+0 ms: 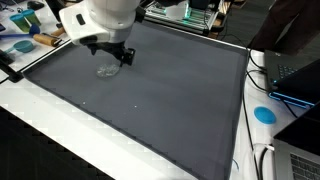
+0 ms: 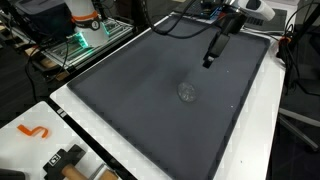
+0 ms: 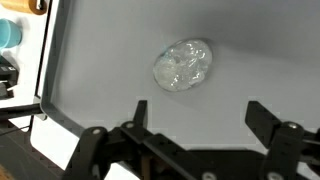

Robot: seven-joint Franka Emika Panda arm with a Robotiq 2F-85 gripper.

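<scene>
I see a white tabletop (image 1: 60, 135) carrying a dark grey mat (image 1: 160, 110). My arm (image 1: 100, 15) hangs above the mat, jaws spread wide, gripping nothing. A crumpled clear plastic wad (image 3: 183, 65) lies on the mat, near the jaws and not touching them.

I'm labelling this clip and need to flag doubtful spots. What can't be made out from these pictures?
- Clear crumpled object: material unclear; see-through and blurred in the wrist view, tiny in both exterior views.
- Gripper: its upper part is hidden behind the white arm in an exterior view.
- Laptop: cut off by the frame edge in an exterior view.
- Orange thing: too small to name.
</scene>
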